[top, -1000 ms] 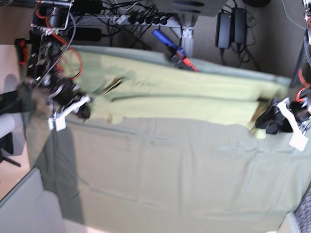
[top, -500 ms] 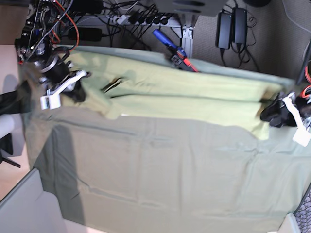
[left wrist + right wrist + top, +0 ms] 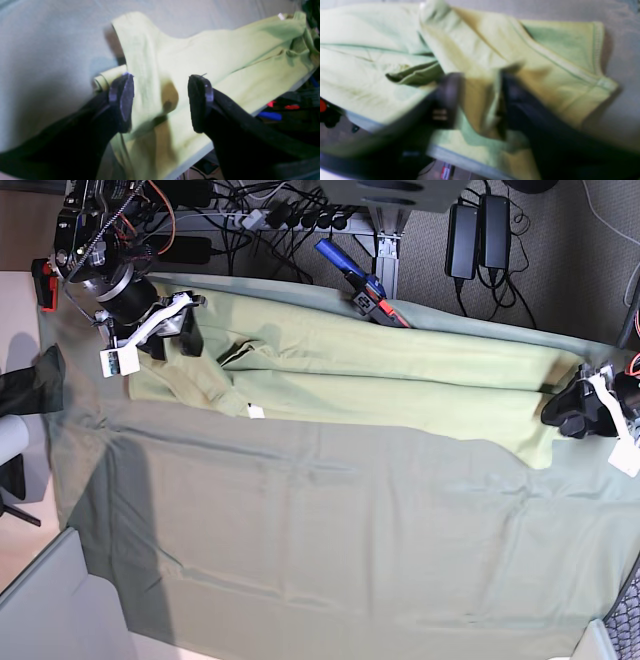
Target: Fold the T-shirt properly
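The pale yellow-green T-shirt (image 3: 380, 380) lies folded in a long band along the far side of the table cloth (image 3: 350, 530), with its small white tag (image 3: 256, 411) on the near edge. My right gripper (image 3: 180, 330) hovers over the shirt's left end. In the blurred right wrist view its jaws (image 3: 480, 100) stand apart over a loose fold of the T-shirt (image 3: 495, 37). My left gripper (image 3: 565, 415) is at the shirt's right end. Its fingers (image 3: 122, 100) are spread wide above the T-shirt (image 3: 200, 55) and hold nothing.
Behind the table's far edge lie a blue and red tool (image 3: 350, 280), a power strip with cables (image 3: 290, 220) and two black power adapters (image 3: 478, 235). The grey-green cloth (image 3: 50, 37) covers the whole table.
My right gripper carried the shirt's left end toward the far edge, laid it down and opened; the white tag now shows. The left gripper stayed open, shifting slightly right.
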